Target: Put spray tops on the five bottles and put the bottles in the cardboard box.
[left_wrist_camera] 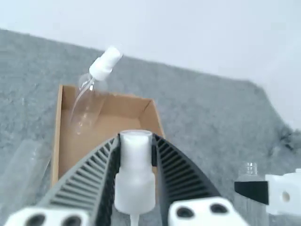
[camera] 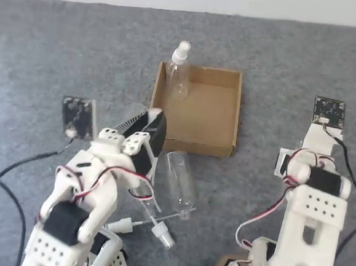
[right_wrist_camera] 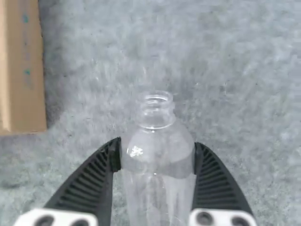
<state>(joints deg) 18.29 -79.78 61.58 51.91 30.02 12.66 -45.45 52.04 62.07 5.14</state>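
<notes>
1. Grey carpet covers the surface (camera: 49,49), and a pale wall runs behind it.
2. On my left wrist feed, the left fingers (left_wrist_camera: 89,179) are clenched on a white spray top (left_wrist_camera: 135,174). From the high view they sit by the near left corner of the cardboard box (camera: 204,119).
3. The right fingers (right_wrist_camera: 89,183) are grasping a clear bottle (right_wrist_camera: 157,155) at its shoulder. Its threaded neck is bare, and it is on the carpet side well to the right of the box.
4. One capped bottle (camera: 180,71) leans in the box's far left corner, with its spray head above the rim.
5. An uncapped bottle (camera: 180,181) lies on its side just in front of the box, between my two arms.
6. Two loose spray tops, each with its thin tube, lie near that bottle's neck. One is at (camera: 162,235), and the other is beside the left arm (camera: 120,226).
</notes>
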